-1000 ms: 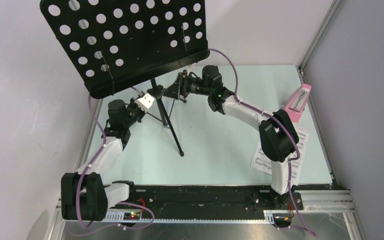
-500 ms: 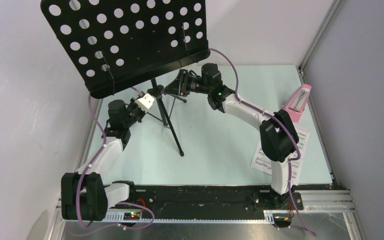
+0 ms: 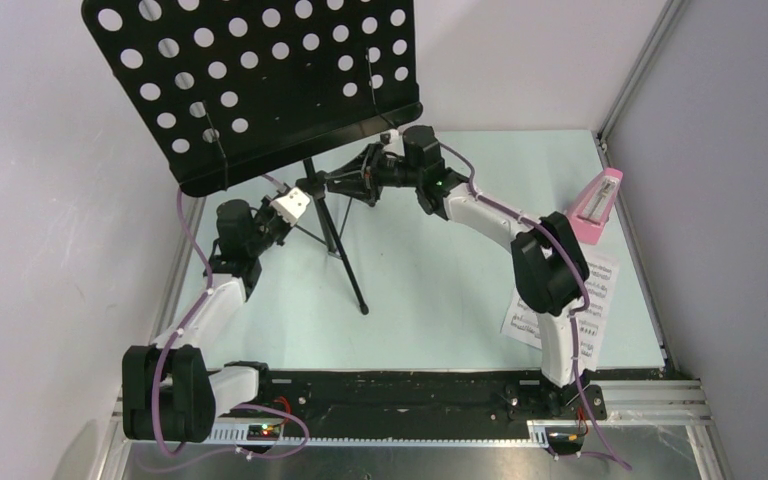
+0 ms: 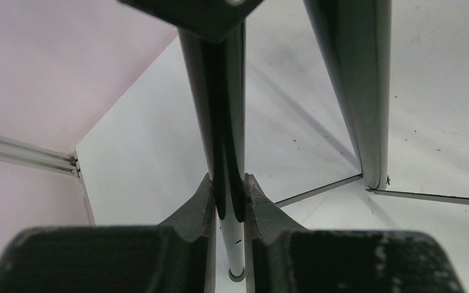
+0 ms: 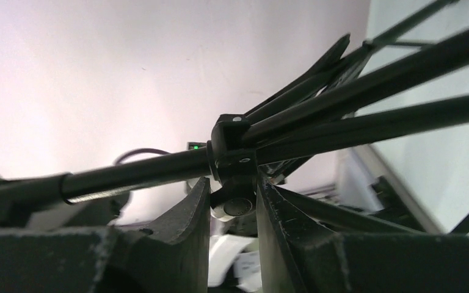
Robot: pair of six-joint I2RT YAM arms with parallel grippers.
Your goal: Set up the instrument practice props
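Note:
The black music stand, its hole-punched desk tilted overhead, rests on tripod legs at the back left of the table. My left gripper is shut on a flat black strut of the tripod. My right gripper has closed from the right on the round knob of the tripod's collar. The pink metronome stands at the right edge. Sheet-music pages lie flat beside it, partly hidden under my right arm's elbow.
Aluminium frame rails and plain walls close in the table at right, left and back. Another tripod leg slants down to the right of the gripped strut. The arms' base rail runs along the near edge.
My right gripper has narrowed its jaws onto the collar knob and turned in place, with its elbow swinging a little. The left arm and the stand have not moved.

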